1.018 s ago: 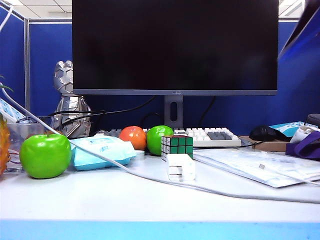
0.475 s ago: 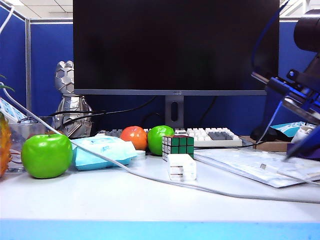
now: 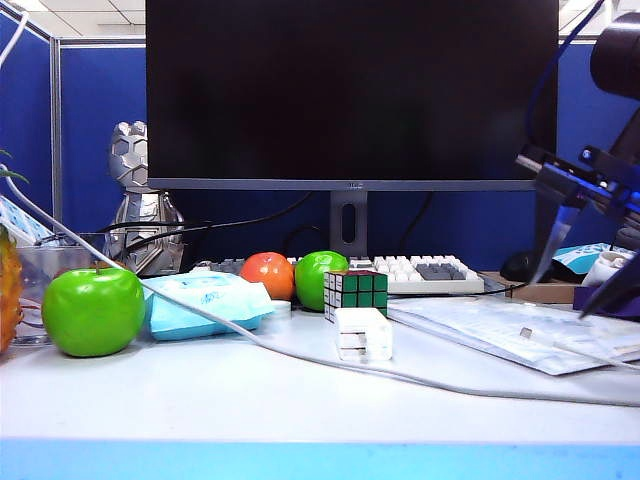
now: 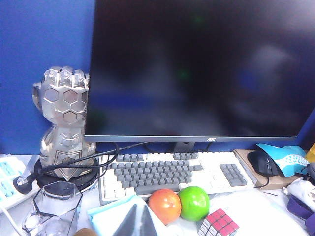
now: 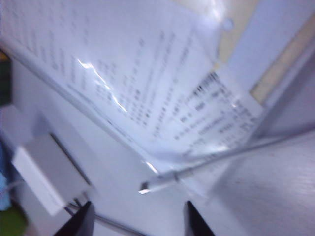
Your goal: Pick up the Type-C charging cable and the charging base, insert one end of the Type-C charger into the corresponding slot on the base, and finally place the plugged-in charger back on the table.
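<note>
right gripper (image 3: 588, 268) jaws part open, empty, hanging over plastic-sleeved sheet (image 3: 500, 330) at table (image 3: 200, 400) right | left gripper (image 4: 139, 220) closed, empty, above blue wipes pack | Type-C charging cable (image 5: 206, 164) lying on sheet, plug tip bare | charging base (image 3: 362, 333) before Rubik's cube (image 3: 355, 292)

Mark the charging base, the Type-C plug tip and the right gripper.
charging base (image 3: 362, 334): exterior view, front face of the white block.
Type-C charging cable (image 5: 145, 187): right wrist view, silvery plug tip.
right gripper (image 3: 583, 268): exterior view, gap between the open fingertips.
</note>
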Tool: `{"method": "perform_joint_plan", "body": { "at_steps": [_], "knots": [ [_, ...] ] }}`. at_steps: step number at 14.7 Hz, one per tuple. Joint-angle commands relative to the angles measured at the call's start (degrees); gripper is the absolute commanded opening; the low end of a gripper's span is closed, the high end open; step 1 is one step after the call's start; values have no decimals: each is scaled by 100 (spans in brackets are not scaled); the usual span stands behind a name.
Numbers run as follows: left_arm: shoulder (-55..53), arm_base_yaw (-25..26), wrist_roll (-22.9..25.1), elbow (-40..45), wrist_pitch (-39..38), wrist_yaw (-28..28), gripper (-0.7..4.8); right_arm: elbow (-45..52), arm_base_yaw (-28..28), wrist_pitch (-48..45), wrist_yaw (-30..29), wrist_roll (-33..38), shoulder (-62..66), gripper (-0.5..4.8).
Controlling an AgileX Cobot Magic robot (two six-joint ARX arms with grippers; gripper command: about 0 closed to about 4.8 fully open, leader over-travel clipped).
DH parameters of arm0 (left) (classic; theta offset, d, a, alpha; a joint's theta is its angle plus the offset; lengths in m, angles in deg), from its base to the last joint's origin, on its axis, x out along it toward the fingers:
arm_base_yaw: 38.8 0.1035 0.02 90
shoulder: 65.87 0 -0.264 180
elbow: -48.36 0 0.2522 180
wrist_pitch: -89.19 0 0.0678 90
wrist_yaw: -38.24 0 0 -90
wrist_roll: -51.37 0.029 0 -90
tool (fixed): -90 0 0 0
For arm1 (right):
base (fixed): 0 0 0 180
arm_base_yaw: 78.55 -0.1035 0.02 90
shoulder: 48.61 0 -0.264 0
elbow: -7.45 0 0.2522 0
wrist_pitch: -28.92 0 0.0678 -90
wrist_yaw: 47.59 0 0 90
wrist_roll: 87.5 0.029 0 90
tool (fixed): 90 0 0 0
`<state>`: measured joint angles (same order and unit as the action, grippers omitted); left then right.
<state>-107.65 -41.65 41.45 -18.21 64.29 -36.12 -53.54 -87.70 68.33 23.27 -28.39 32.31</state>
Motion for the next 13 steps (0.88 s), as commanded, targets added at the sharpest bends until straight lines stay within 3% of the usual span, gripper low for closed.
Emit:
{"method": "perform_joint_plan", "body": {
  "at_steps": [1, 9, 13],
  "knots": [
    [4, 0, 26, -33, 96, 26, -5, -13, -4, -175, -28, 393, 155, 238],
    [7, 0, 26, -33, 160, 26, -5, -13, -4, -243, 13, 573, 855, 229],
    [7, 0, 31, -33, 203, 22, -5, -13, -4, -404, 66, 737, 1069, 194]
  ]
}}
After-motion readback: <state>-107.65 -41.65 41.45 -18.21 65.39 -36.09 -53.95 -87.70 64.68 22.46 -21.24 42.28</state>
